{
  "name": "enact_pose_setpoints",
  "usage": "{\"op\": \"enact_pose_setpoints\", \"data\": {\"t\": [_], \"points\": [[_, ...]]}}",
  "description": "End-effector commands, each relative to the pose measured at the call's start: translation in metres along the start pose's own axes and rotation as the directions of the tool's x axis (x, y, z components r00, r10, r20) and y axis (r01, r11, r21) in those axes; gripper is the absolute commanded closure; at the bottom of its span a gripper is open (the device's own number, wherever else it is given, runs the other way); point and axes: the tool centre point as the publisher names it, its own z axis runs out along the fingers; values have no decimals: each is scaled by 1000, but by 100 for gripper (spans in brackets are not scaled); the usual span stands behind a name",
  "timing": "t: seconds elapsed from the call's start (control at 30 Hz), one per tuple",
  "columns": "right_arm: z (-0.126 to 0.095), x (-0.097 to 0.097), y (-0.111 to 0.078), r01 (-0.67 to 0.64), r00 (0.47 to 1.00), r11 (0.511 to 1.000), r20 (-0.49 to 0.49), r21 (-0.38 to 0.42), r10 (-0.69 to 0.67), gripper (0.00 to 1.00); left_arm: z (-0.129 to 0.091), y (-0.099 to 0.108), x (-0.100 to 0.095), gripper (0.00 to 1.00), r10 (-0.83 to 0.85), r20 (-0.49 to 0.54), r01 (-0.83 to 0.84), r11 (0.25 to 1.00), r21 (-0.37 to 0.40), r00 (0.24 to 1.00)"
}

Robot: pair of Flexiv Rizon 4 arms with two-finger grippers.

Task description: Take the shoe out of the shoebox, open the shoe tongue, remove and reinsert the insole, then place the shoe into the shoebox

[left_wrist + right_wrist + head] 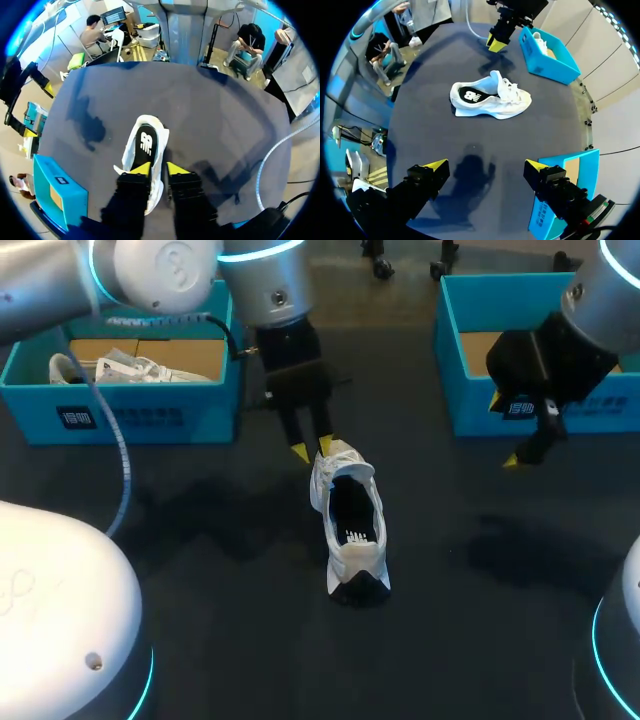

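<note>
A white shoe [350,530] stands upright in the middle of the dark table, heel toward me, its black insole showing in the opening. My left gripper [312,448] comes down at the shoe's far end. In the left wrist view its fingers [141,169] stand close together with a white strip of the shoe's [145,145] upper between them, one finger over the opening, the other outside. My right gripper [503,430] hangs open well above the table to the right, empty. From there the shoe [490,97] lies to the left of the right gripper [487,166].
A blue shoebox [150,415] at the back left holds another white shoe [130,368]. A second blue shoebox [480,410] at the back right shows only its cardboard floor. Dark bare table surrounds the shoe.
</note>
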Motion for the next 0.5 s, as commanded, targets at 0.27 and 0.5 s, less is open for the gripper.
{"op": "enact_pose_setpoints", "data": {"t": [0.27,0.5], "points": [[0,1,0,0,1000,1000,1,0,0,0,28,9,-16,100,21,-71,-21,1000,2,997],[0,1,0,0,1000,1000,1,0,0,0,47,7,-20,100,35,-94,-37,999,-19,995]]}}
